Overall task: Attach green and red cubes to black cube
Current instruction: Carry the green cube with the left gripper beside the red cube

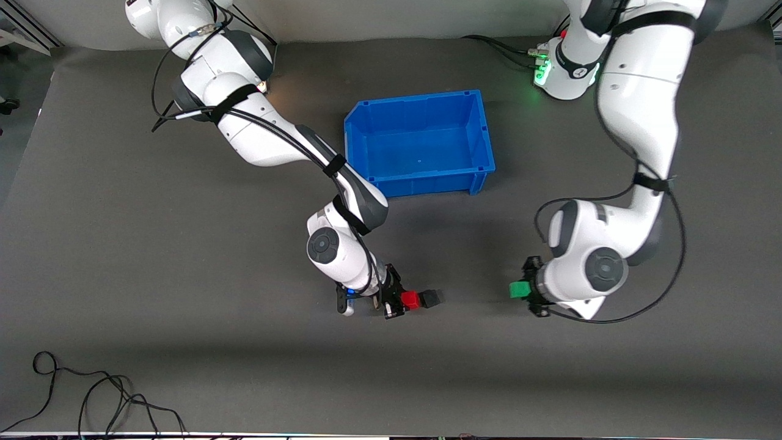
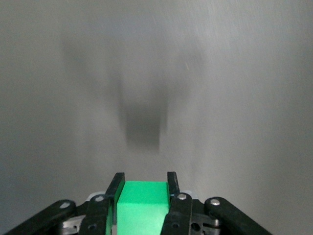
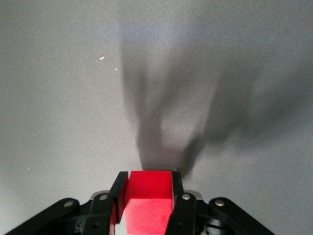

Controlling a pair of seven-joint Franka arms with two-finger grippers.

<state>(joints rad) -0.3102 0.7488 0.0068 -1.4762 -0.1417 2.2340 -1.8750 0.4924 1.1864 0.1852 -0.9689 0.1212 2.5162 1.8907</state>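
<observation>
Black cube [image 1: 432, 297] sat on the mat, touching the red cube [image 1: 410, 299] clamped in the right gripper [image 1: 396, 300]. Left gripper [image 1: 526, 289], well apart, pinched the green cube [image 1: 518, 289]. To join well, I judged it should approach squarely with the 2 faces aligned.

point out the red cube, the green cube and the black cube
red cube [image 1: 410, 299], front view, its top face
green cube [image 1: 519, 289], front view, its top face
black cube [image 1: 431, 298], front view, its top face

Right end effector [image 1: 400, 299] gripping red cube [image 1: 410, 299] touching black cube [image 1: 431, 297], left end effector [image 1: 526, 288] gripping green cube [image 1: 519, 289]
</observation>
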